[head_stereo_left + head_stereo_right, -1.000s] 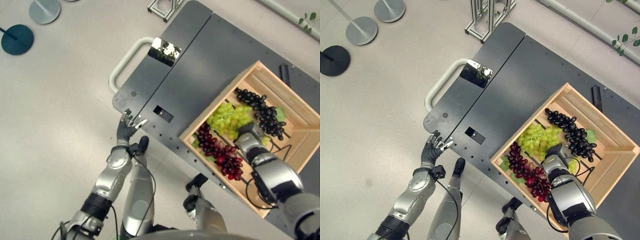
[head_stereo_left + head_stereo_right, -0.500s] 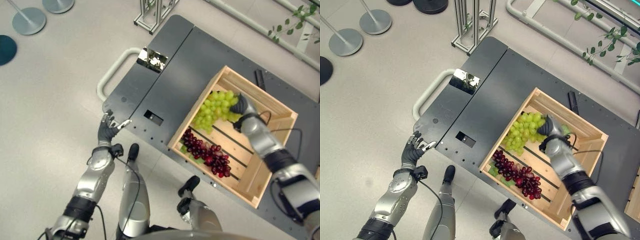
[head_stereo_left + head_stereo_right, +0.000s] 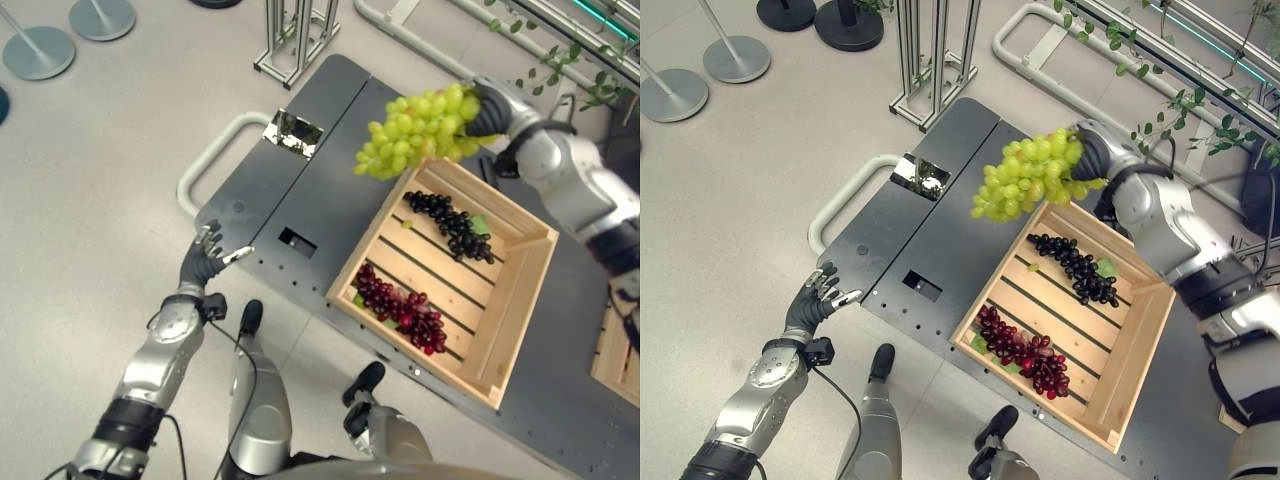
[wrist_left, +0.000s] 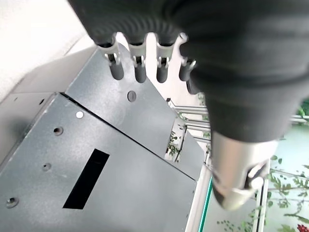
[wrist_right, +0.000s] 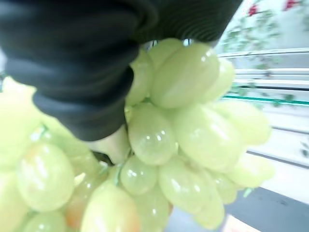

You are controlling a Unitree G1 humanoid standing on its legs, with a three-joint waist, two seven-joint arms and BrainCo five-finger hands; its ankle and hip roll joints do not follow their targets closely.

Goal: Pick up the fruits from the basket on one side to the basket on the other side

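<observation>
the right hand is up near the top of the frame, right of centre, with its fingers curled round the top of a bunch of green grapes. the bunch hangs clear in the air, trailing left from the hand, above the far corner of the wooden crate and the dark desk beside it. in the right wrist view the pale green grapes press right against the dark cover of that hand.

inside the crate, which sits right of centre on the desk, two bunches lie on the slats: black grapes toward its upper side with a green leaf just beside them, and red grapes along its lower left wall (a bit of leaf shows at their left end). the two bunches are apart from each other.

the left hand is at the left of the frame, at the near corner of the desk, its fingers straight and loosely spread, holding nothing. a white handle curves off the desk's left edge. round stand bases sit on the floor at upper left.
</observation>
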